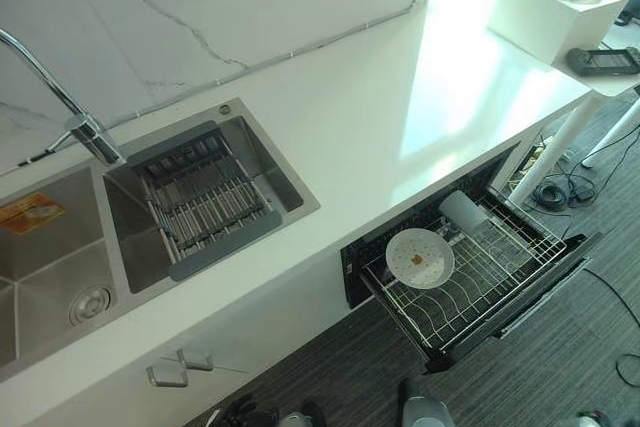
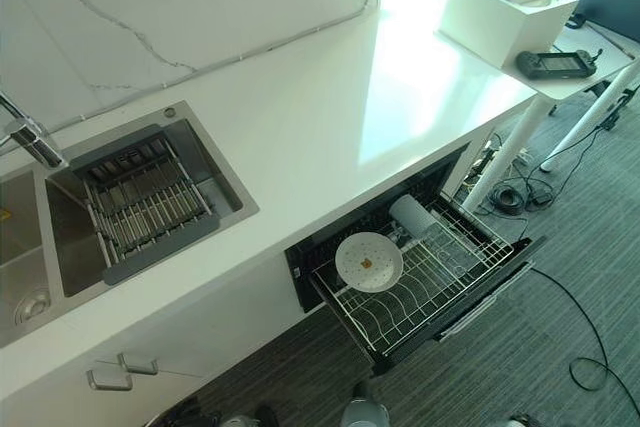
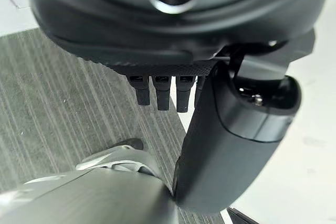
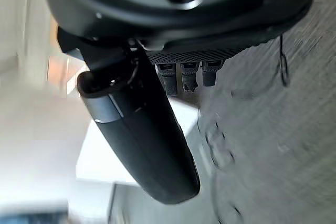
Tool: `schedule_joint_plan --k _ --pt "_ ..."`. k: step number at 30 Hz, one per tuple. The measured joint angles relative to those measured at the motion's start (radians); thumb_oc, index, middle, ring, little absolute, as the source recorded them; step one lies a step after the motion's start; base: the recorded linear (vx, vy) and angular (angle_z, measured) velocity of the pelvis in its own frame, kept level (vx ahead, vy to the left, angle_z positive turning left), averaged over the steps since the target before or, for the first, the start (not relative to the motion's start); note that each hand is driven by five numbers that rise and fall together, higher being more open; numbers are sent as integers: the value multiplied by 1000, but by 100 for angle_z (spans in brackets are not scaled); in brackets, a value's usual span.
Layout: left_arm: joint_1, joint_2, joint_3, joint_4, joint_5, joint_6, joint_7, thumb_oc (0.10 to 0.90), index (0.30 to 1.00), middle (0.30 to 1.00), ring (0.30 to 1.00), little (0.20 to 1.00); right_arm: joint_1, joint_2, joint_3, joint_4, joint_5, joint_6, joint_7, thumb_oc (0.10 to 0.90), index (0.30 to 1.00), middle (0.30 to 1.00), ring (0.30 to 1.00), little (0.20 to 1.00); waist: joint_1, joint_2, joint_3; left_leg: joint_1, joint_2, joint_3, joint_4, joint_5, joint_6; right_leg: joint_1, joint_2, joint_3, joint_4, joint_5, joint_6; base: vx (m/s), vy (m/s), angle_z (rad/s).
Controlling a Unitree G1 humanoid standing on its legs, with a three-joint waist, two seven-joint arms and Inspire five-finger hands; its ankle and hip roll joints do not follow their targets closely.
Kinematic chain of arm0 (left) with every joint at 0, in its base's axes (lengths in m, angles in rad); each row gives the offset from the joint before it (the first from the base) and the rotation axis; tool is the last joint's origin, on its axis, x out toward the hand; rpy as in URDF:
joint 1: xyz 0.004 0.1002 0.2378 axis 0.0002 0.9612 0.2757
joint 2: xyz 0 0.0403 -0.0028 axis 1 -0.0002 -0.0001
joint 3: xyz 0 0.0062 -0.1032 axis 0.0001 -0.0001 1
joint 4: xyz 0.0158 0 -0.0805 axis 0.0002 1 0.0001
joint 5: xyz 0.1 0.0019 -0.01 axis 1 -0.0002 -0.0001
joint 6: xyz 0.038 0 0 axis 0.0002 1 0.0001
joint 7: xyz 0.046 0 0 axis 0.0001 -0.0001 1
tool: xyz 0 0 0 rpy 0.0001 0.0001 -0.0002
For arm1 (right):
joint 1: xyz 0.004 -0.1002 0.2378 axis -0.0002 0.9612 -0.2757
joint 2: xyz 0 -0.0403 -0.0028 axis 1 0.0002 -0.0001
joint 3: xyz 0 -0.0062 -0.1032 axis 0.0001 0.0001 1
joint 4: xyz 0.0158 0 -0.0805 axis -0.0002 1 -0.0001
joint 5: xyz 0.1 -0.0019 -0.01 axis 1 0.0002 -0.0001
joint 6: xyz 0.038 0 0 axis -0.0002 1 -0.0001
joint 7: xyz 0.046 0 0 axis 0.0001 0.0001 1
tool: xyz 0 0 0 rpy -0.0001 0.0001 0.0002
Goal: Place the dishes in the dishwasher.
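Note:
The dishwasher drawer (image 1: 520, 302) is pulled out below the counter, and its wire rack (image 1: 505, 267) is in plain sight. A white plate (image 1: 419, 258) with a small brown spot lies face up in the rack's left part. Just behind the plate, at the back of the rack, a pale cup (image 1: 463, 212) lies on its side. My left hand (image 3: 231, 140) hangs over grey carpet with fingers straight and nothing in it. My right hand (image 4: 142, 140) likewise hangs over the floor, fingers straight and holding nothing.
A white counter (image 1: 400, 97) runs above the drawer. To the left is a steel sink (image 1: 270, 162) holding a drain rack (image 1: 200, 197), with a faucet (image 1: 60, 97) over it. At the far right stand a white box (image 1: 555, 12) and a black device (image 1: 605, 60). Cables (image 1: 560, 190) lie on the carpet.

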Motion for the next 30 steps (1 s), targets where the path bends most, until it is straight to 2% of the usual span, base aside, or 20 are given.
schedule_joint_plan --k 2,3,4,8,12,14,22,24,27,28,30 --pt "-2 -10 -6 -48 -25 -13 18 800 900 900 900 900 -8 -4 81 -74 -126 37 -22 800 900 900 900 900 5 19 34 -23 -8 -7 15 5 1 -28 -5 0 15 12 3 -278 30 7" --pt "-45 -19 -18 -115 -32 -38 43 800 900 900 900 900 -74 -35 184 -99 -223 59 -19 800 900 900 900 900 25 42 107 -85 -19 -12 44 13 14 -104 -25 9 83 6 3 -282 -75 10" --pt "-100 -18 -24 -143 -36 -52 61 800 900 900 900 900 -151 -49 222 -70 -267 70 10 800 900 900 900 900 50 28 191 -94 -36 -10 46 26 21 -148 -51 24 158 -21 1 -230 -91 11" --pt "-132 -17 -25 -121 -72 -63 86 800 900 900 900 900 -198 -36 307 -17 -333 73 55 800 900 900 900 900 81 -13 268 -104 -41 -24 80 20 15 -182 -75 23 264 -81 -10 -92 -63 15" --pt "-116 -18 4 -106 -103 -66 103 800 900 900 900 900 -179 -42 390 -11 -407 65 86 800 900 900 900 900 93 -10 271 -135 -27 -41 135 0 6 -211 -77 20 329 -115 -23 -50 -40 5" --pt "-116 -17 3 -108 -105 -71 104 800 900 900 900 900 -176 -48 395 -11 -441 69 106 800 900 900 900 900 95 -9 271 -137 -25 -44 147 -7 2 -217 -80 21 352 -136 -36 -13 -5 4" --pt "-115 -17 4 -121 -99 -71 92 800 900 900 900 900 -180 -158 443 -35 -571 69 129 800 900 900 900 900 98 13 276 -186 -21 -57 169 -10 6 -260 -84 22 383 -145 -38 1 18 2" --pt "-117 -17 20 -116 -108 -69 52 800 900 900 900 900 -186 -192 449 -61 -586 71 140 800 900 900 900 900 101 20 284 -202 -27 -74 168 -3 7 -265 -88 6 379 -144 -39 67 43 21" --pt "-122 -17 32 -116 -105 -62 29 800 900 900 900 900 -235 -228 449 -75 -604 75 165 800 900 900 900 900 111 23 286 -209 -34 -88 133 23 9 -262 -82 -5 351 -124 -46 35 62 12" --pt "-130 -16 24 -117 -101 -61 16 800 900 900 900 900 -263 -280 445 -75 -604 81 176 800 900 900 900 900 124 34 291 -209 -47 -94 69 63 5 -261 -81 -16 307 -99 -42 -13 25 25" --pt "-133 -17 33 -117 -100 -61 -9 800 900 900 900 900 -323 -332 427 -69 -589 97 204 800 900 900 900 900 161 38 295 -212 -59 -120 -16 122 -3 -256 -76 -58 267 -71 -39 3 -7 50"
